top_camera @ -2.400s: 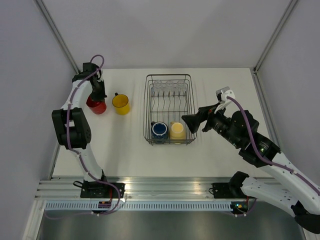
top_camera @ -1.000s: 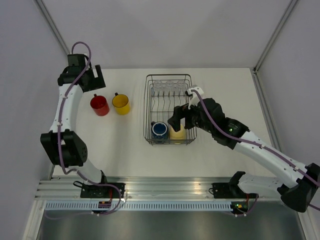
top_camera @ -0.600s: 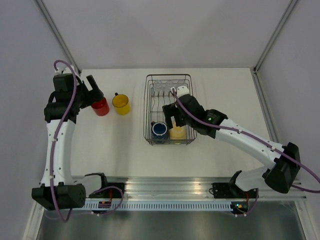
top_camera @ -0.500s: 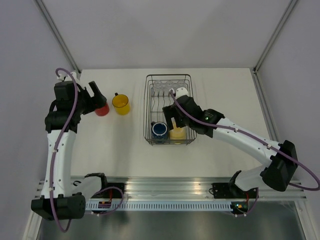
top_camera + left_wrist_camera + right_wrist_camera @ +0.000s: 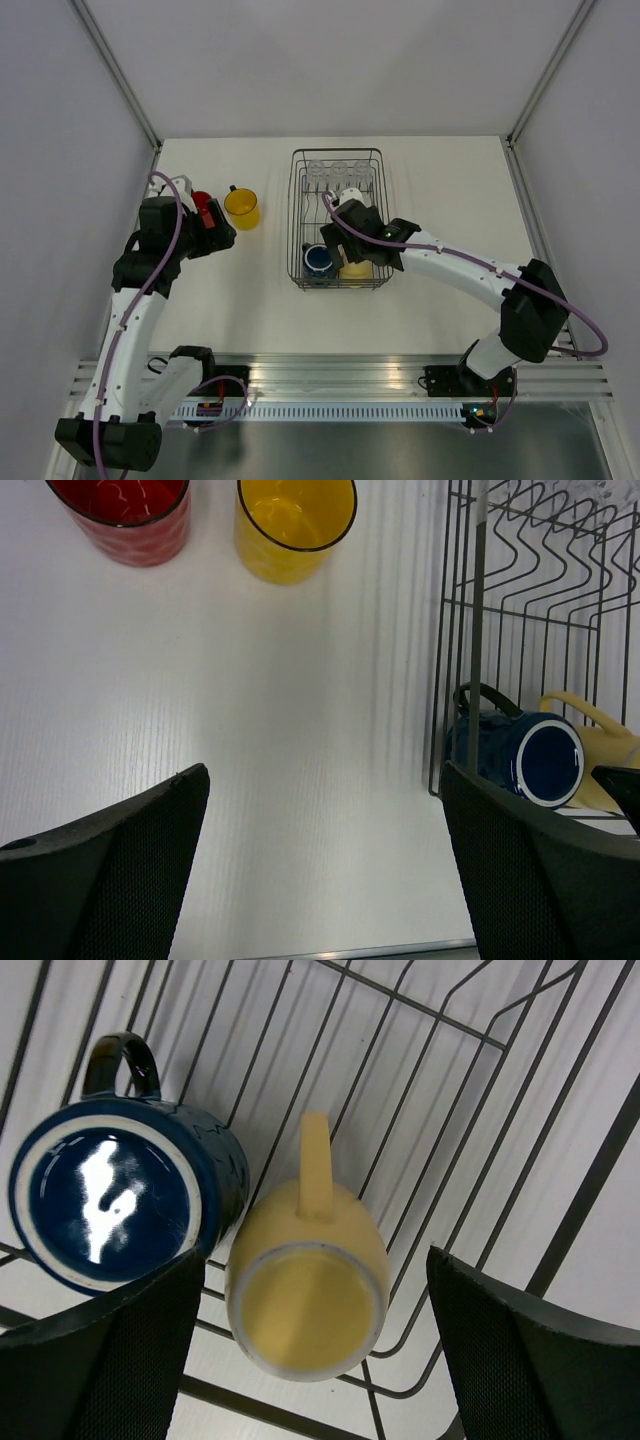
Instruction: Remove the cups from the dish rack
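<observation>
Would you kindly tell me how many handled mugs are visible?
4: red mug and orange-yellow mug on the table left of the dish rack; dark blue mug and cream mug inside its near end. None seem hidden.

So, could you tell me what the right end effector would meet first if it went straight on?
Most likely the cream mug lying in the dish rack, centred before the open right end effector; depth is unclear.
</observation>
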`<state>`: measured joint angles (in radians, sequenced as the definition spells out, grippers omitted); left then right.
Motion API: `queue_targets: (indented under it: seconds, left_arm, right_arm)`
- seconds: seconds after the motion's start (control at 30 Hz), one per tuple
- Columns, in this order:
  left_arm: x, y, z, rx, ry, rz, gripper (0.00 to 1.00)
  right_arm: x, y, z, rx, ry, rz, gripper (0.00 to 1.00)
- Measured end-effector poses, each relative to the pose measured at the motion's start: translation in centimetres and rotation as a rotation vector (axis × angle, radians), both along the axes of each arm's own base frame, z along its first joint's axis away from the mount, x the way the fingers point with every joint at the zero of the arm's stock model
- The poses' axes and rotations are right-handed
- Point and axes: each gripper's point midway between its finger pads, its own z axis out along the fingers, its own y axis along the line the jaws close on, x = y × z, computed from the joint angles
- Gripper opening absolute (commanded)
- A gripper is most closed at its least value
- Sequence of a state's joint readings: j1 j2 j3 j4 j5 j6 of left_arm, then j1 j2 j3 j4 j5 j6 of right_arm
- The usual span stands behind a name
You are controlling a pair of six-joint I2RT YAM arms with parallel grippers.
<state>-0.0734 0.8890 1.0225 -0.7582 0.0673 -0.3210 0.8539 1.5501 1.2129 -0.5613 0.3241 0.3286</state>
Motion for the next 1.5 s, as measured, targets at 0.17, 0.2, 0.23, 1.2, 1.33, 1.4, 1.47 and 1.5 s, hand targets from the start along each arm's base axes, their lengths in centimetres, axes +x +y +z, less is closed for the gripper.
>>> queue_targets:
  seconds: [0.17, 0.2, 0.23, 1.2, 1.33, 1.4, 1.47, 1.5]
  left_arm:
    - [-0.1, 0.2, -1.6, 0.010, 0.029, 0.008, 1.00]
    - [-0.1, 0.2, -1.7, 0.010, 0.028, 0.008, 1.00]
    - [0.0, 0.2, -1.7, 0.010, 0.025, 0.008, 1.00]
    - [0.0, -0.5, -0.9, -0.016, -0.030, -0.023, 1.00]
    - [-0.1, -1.0, -0.2, -0.034, -0.058, -0.048, 1.00]
    - [-0.2, -1.4, 0.1, -0.047, -0.070, -0.067, 1.00]
    - [-0.3, -2.0, 0.6, -0.067, -0.088, -0.096, 1.00]
    - [-0.4, -2.4, 0.9, -0.081, -0.102, -0.117, 1.00]
  right_arm:
    - [-0.3, -0.7, -2.2, -0.052, 0.032, -0.010, 0.93]
    - [-0.4, -0.8, -2.5, -0.056, 0.038, -0.012, 0.93]
    - [-0.5, -1.0, -2.9, -0.062, 0.044, -0.013, 0.93]
    - [-1.4, -2.4, -2.6, -0.053, 0.043, -0.030, 0.30]
    - [-1.3, -2.4, -0.1, -0.016, 0.008, -0.028, 0.28]
    - [-1.3, -2.3, 1.2, 0.005, -0.011, -0.027, 0.28]
    - [-1.2, -2.3, 2.6, 0.029, -0.033, -0.024, 0.26]
    - [-1.2, -2.3, 3.4, 0.043, -0.046, -0.024, 0.25]
